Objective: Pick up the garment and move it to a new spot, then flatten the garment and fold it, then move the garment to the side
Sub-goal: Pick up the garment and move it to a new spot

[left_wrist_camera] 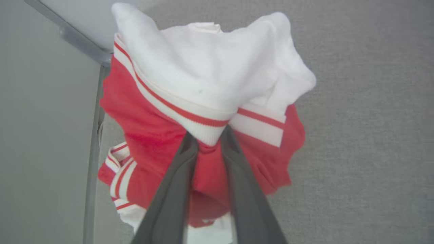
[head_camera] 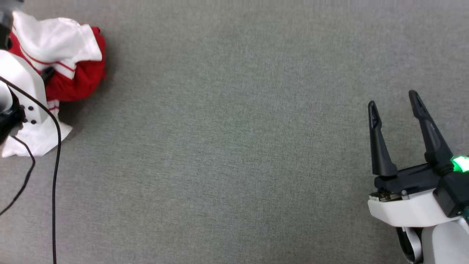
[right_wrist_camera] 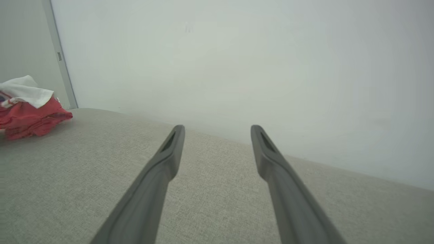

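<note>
— Is any writing showing on the shirt (left_wrist_camera: 152,142)?
— None I am managing to read; it is lying bunched, showing red cloth and striped trim.
— And the small mark (right_wrist_camera: 59,56) on the wall strip (right_wrist_camera: 64,78)?
— It is showing too small to read.

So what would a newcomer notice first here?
A crumpled red-and-white garment sits at the far left of the grey cloth surface. In the left wrist view the left jaws pinch its striped sleeve trim. At the lower right of the head view, the right jaws stand wide open above the surface, holding nothing.
</note>
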